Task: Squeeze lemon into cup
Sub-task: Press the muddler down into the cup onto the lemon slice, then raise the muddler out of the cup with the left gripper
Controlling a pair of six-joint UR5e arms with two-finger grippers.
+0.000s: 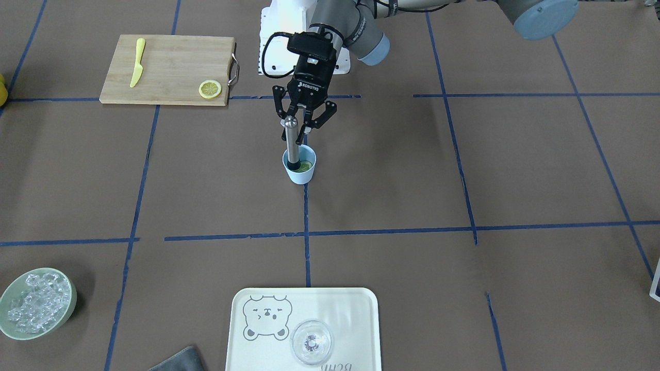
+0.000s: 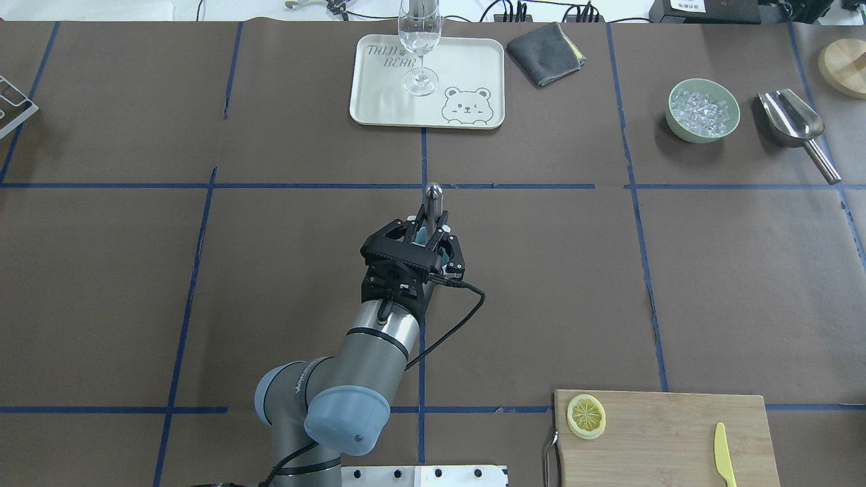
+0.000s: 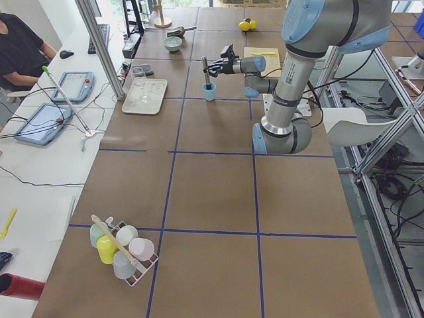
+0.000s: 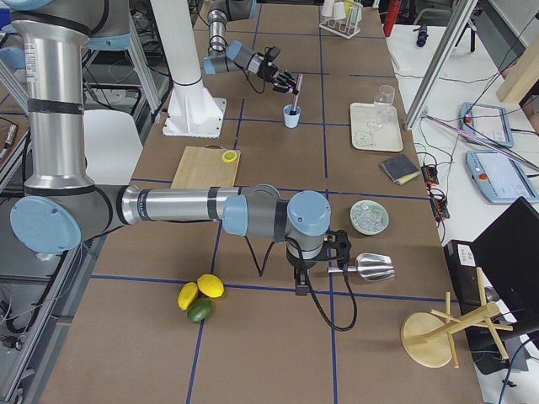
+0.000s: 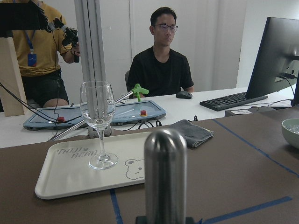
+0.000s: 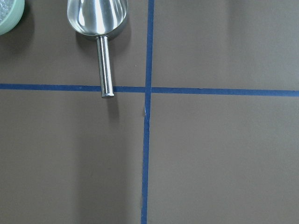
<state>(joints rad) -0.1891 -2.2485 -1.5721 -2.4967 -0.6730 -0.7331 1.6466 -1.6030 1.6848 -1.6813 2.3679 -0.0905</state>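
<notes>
The light-blue cup [image 1: 300, 174] stands at the table's middle. A lemon slice [image 1: 306, 166] lies inside it, under the foot of a steel muddler [image 1: 292, 141] that stands in the cup. My left gripper [image 1: 294, 135] reaches level over the cup with its fingers closed on the muddler's shaft. The overhead view shows the gripper [image 2: 427, 224] covering most of the cup and the muddler [image 2: 433, 199] leaning past it. A second lemon slice [image 1: 210, 89] lies on the cutting board [image 1: 165, 69]. My right gripper [image 4: 300, 290] hangs near the scoop; it is open.
A yellow knife [image 1: 137, 62] lies on the board. A bear tray [image 1: 356, 319] holds a clear glass [image 1: 311, 342]. A green bowl of ice [image 1: 36, 303], a steel scoop [image 2: 791, 122] and a grey cloth [image 2: 545, 44] are on the operators' side.
</notes>
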